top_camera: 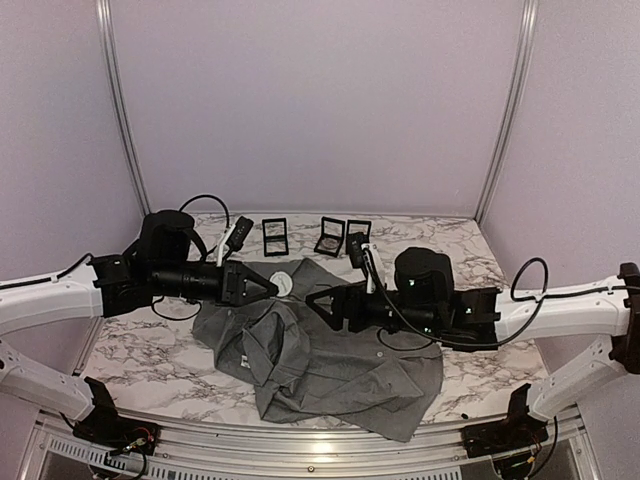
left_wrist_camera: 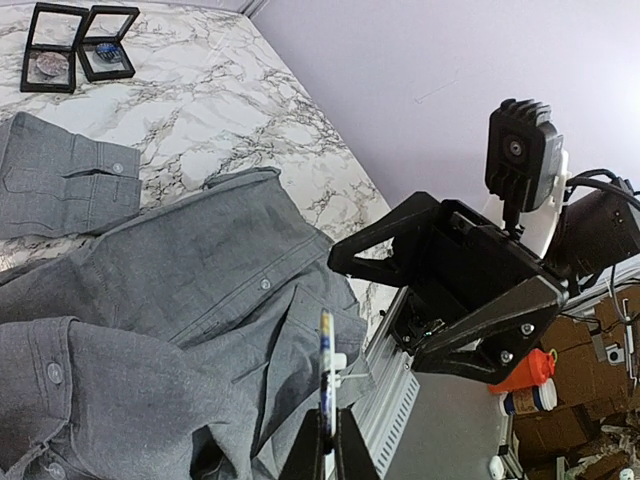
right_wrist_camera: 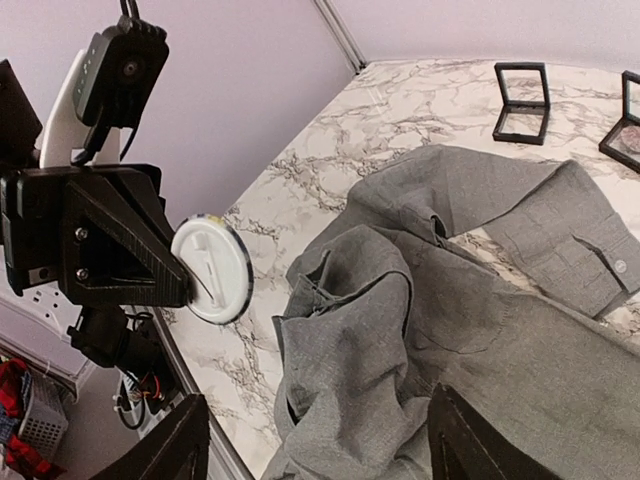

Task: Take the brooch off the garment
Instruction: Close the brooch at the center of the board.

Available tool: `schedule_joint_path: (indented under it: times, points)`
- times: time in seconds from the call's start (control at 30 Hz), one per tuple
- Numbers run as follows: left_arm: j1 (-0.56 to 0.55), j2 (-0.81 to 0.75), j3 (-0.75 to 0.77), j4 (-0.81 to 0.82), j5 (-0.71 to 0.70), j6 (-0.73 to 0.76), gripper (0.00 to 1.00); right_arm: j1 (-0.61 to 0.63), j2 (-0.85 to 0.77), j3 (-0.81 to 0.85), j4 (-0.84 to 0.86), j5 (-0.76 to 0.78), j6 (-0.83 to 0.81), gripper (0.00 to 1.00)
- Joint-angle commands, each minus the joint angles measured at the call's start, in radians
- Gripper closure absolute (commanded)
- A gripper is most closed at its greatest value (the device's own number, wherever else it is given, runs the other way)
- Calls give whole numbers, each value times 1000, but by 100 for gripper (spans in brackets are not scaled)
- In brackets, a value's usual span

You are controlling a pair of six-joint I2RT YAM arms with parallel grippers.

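L claw [top_camera: 271, 287] clenched on brooch [top_camera: 284, 281], a white disc, centre-left of top view, clear of shirt [top_camera: 330, 365] in R wrist view. R claw [top_camera: 314, 302] released, fingers wide, over shirt centre. Shirt lies crumpled mid-table [top_camera: 480, 262]. 3 frames [top_camera: 274, 237] at back.

Your garment [top_camera: 330, 365] is plain mid-grey, with buttons in the same grey. The brooch [right_wrist_camera: 210, 270] shows you a white round back; seen edge-on, its rim carries blue and yellow. The table [top_camera: 480, 260] is white marble veined in grey and black. Along its far edge you have black-framed cases [top_camera: 274, 237]. The left hand [top_camera: 275, 285] and right hand [top_camera: 312, 298] are black, on white arms [top_camera: 40, 300], against lilac walls [top_camera: 320, 100].
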State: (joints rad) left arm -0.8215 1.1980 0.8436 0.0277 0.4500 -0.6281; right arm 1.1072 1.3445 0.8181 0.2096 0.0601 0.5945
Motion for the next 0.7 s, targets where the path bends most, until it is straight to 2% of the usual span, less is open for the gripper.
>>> schedule_joint_path:
  times: [0.0, 0.13, 0.43, 0.67]
  points:
    - [5, 16, 30, 73, 26, -9, 100, -26, -91, -40, 72, 44, 10, 24]
    - [3, 27, 27, 119, 31, -25, 100, -74, -145, -79, 126, 24, 36, 16]
    - [-14, 54, 30, 185, 21, -38, 100, -125, -222, -154, 283, -86, 54, 17]
    - [-40, 65, 36, 243, 16, -44, 100, -125, -206, -129, 277, -172, 9, 21]
